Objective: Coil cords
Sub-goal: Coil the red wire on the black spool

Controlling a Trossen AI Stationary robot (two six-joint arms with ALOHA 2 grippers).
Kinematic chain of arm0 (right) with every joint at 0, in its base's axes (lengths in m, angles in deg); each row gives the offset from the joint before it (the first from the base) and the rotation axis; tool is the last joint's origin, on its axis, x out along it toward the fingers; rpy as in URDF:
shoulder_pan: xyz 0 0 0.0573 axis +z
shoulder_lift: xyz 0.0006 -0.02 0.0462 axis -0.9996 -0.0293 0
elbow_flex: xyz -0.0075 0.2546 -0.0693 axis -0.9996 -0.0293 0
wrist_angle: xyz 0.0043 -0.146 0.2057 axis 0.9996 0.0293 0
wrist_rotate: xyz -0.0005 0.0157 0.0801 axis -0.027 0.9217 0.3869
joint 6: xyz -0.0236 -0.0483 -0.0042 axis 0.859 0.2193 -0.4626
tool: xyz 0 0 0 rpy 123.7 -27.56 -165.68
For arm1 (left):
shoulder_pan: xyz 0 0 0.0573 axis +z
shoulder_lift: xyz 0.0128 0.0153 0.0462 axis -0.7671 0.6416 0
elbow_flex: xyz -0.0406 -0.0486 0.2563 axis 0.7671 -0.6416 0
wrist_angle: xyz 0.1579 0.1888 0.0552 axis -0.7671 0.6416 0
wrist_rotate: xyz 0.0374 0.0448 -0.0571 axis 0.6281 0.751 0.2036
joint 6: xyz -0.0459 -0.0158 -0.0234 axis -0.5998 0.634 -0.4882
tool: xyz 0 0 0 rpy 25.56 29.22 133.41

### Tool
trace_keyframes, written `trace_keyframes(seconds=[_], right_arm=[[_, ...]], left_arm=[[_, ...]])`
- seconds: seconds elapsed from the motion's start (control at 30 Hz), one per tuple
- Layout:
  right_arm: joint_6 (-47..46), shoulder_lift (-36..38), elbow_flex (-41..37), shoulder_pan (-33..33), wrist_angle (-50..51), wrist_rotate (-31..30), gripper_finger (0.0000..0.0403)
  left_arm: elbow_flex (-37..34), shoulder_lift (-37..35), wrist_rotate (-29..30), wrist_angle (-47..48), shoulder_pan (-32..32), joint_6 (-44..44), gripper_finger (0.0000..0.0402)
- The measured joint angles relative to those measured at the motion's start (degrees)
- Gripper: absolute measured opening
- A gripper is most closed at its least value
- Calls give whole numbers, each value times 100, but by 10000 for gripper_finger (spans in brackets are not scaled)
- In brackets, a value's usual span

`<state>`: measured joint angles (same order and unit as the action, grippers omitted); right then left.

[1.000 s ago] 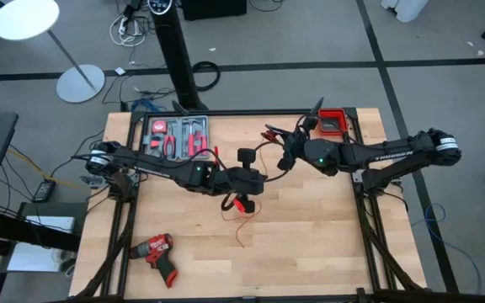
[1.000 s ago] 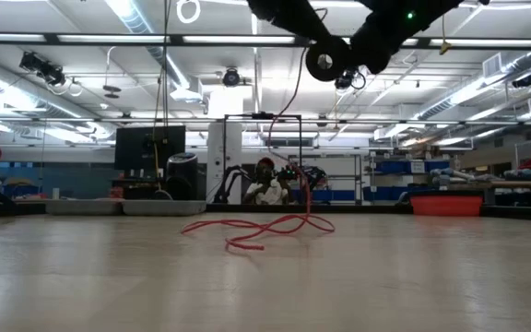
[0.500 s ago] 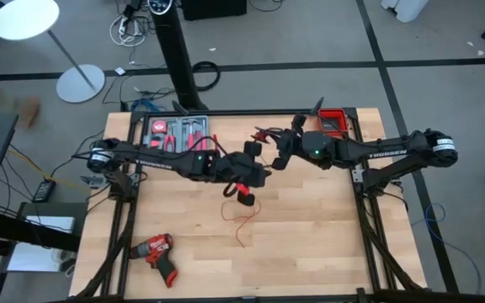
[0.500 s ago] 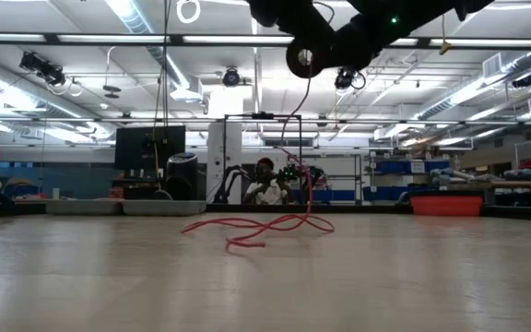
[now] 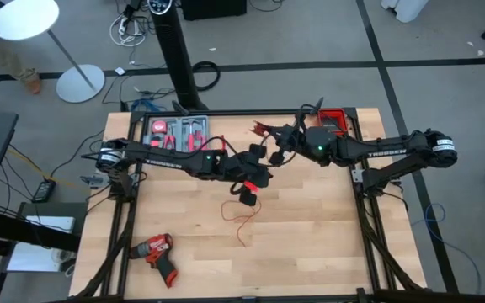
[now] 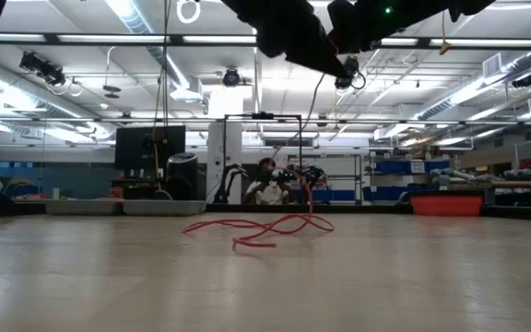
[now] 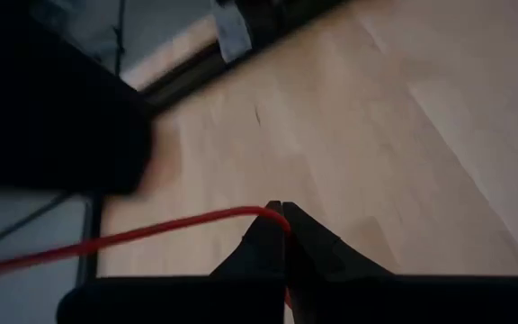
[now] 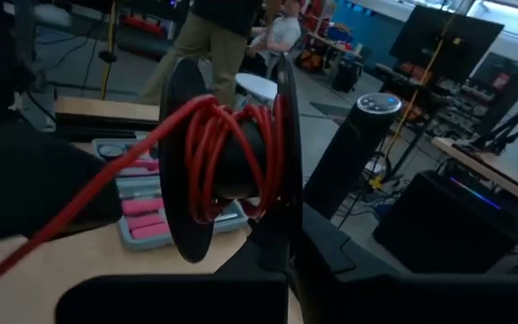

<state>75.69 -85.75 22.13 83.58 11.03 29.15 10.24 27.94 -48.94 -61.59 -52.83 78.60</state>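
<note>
Two robot arms meet above the middle of a wooden desk (image 5: 310, 219) in the midst of winding a red wire (image 6: 265, 226) onto a black spool (image 8: 232, 162). The right claw (image 5: 269, 147), reaching in from the right, is closed on the spool's flange and holds it up off the desk; several turns of wire already sit round the hub, seen clearly in the right wrist view. Just to its left, the left claw (image 5: 249, 178) is pinched shut on the wire itself, the strand passing between its fingertips (image 7: 281, 238) and running on toward the spool. Below the two claws, the loose remainder of the wire lies in slack loops on the desk near its centre, with a tail trailing toward the near edge. A tool tray (image 5: 175, 135) with red-handled tools sits at the back left, a red bin (image 5: 333, 120) at the back right close to the right arm, and a drill (image 5: 157, 252) near the front left corner. A thin black cable can be made out over the desk, by the claws. Judging by the slack left, the winding is partly done; the next move likely calls for the left claw to guide the strand round the hub under light tension, so the turns stay inside the flanges.
</note>
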Motion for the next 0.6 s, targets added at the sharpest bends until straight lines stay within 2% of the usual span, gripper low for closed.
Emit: trace_keyframes(seconds=[0.27,0.4,0.6], right_arm=[[-169,0,0,60,71,54,0],[-161,40,0,126,123,45,0],[-126,169,2,126,204,24,0]], left_arm=[[2,88,807,-44,-2,-155,0],[3,90,1503,241,30,-509,6],[3,90,1530,574,42,-571,46]])
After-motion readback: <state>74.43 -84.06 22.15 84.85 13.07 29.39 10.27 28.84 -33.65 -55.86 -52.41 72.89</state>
